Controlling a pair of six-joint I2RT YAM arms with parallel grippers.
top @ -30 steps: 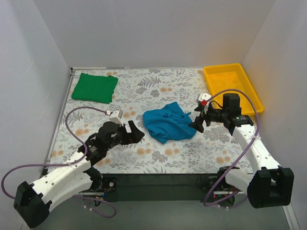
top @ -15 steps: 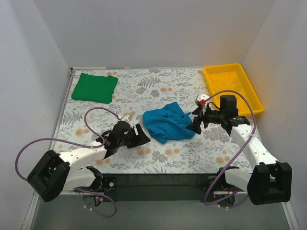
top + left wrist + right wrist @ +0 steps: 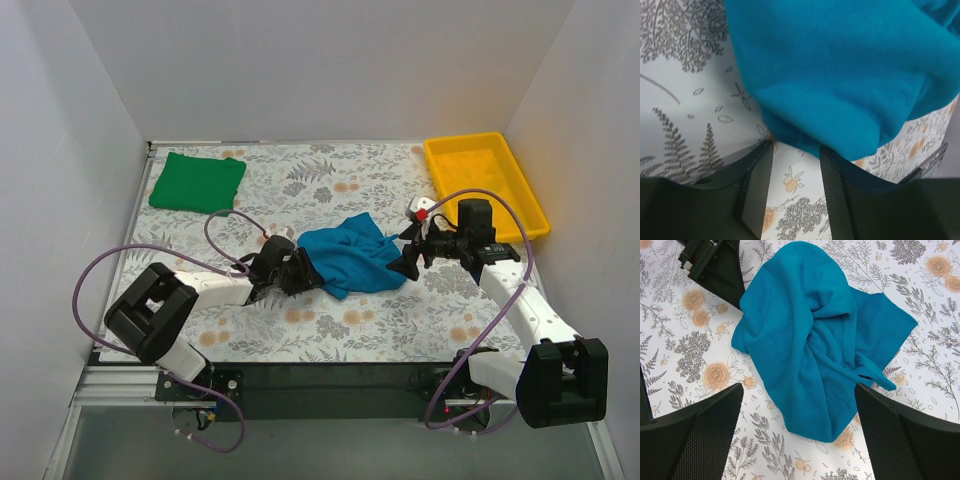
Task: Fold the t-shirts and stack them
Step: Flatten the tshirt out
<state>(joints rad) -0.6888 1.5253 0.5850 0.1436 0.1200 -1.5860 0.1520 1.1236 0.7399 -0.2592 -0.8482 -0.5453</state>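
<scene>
The teal-blue t-shirt (image 3: 350, 255) lies crumpled in the middle of the flowered table. The bright green t-shirt (image 3: 197, 183) lies folded at the far left corner. My left gripper (image 3: 303, 272) is low on the table at the teal shirt's left edge. In the left wrist view its fingers (image 3: 832, 190) stand a little apart with tablecloth showing between them, and the teal shirt (image 3: 840, 75) hangs over their tips. My right gripper (image 3: 410, 258) hovers wide open at the shirt's right side. The right wrist view looks down on the teal shirt (image 3: 815, 340) between the open fingers (image 3: 700, 435).
A yellow tray (image 3: 437, 165) stands at the far right corner, behind the right arm. White walls close in the table on three sides. The left arm's black gripper (image 3: 715, 265) shows at the top left of the right wrist view.
My left arm has stretched forward and right until its gripper reached the teal shirt's left edge, and its jaws have narrowed. The right gripper stayed almost in place, still wide open.
</scene>
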